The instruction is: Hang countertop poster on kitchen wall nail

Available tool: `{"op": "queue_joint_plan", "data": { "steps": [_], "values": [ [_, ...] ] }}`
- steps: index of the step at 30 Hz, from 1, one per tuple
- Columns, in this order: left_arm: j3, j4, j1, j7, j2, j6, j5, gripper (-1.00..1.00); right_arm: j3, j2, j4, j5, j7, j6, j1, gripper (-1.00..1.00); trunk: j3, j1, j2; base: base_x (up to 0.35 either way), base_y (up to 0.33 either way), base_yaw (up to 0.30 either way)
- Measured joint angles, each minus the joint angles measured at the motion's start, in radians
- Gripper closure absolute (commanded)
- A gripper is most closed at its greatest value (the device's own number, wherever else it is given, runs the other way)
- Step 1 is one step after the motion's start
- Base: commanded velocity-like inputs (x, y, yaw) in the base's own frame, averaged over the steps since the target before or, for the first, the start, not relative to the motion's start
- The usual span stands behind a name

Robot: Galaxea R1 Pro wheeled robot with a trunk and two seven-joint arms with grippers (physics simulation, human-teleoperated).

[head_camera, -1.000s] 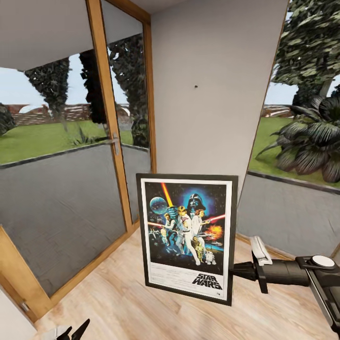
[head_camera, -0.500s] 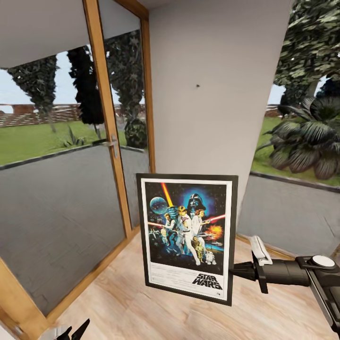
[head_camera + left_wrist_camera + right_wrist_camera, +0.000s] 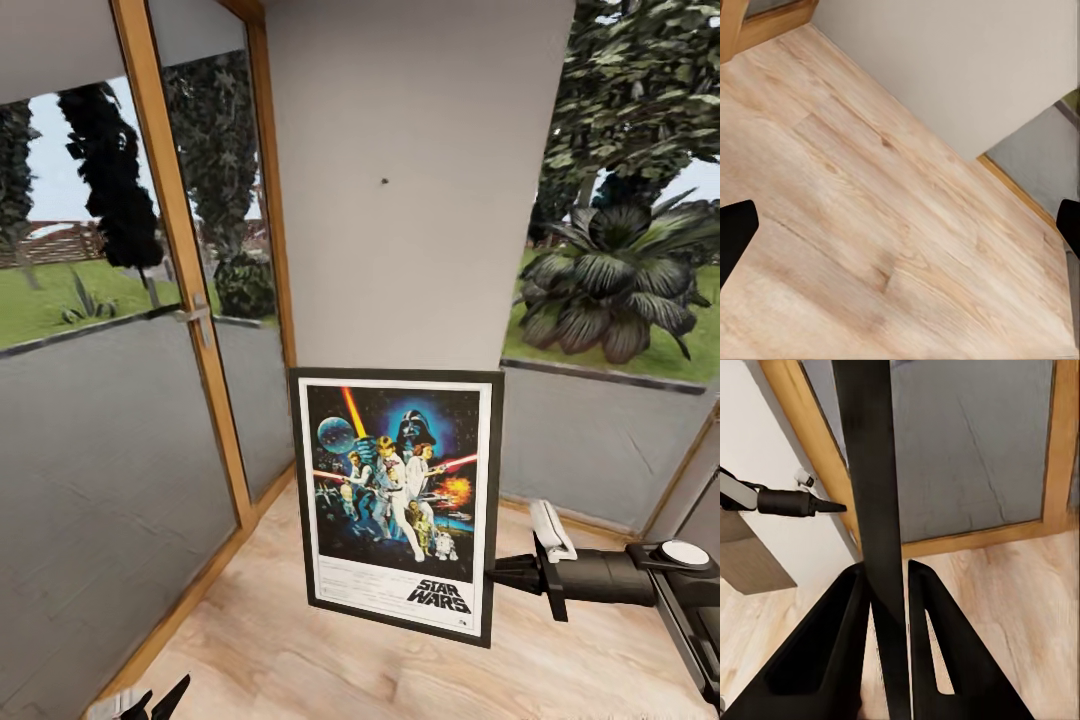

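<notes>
Down low by me: my left tool (image 3: 155,700) hangs over the wood floor (image 3: 870,225), its fingers wide apart, holding nothing.
Right tool (image 3: 492,575): I see its two fingers squeezed on the poster's black edge.
Poster (image 3: 395,500): upright, off the floor, facing me.
Wall (image 3: 420,180): behind the poster, a small nail (image 3: 384,182) high up.

Bright, even daylight; soft renders
</notes>
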Motion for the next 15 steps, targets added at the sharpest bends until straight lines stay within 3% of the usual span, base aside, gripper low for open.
{"op": "queue_joint_plan", "data": {
  "steps": [15],
  "values": [
    [0.000,-0.001,0.000,0.000,0.000,0.001,0.000,-1.00,0.000,0.000,0.000,0.000,0.000,0.000,0.000,1.00,0.000,0.000,0.000,0.173,0.277,-0.297]
  ]
}}
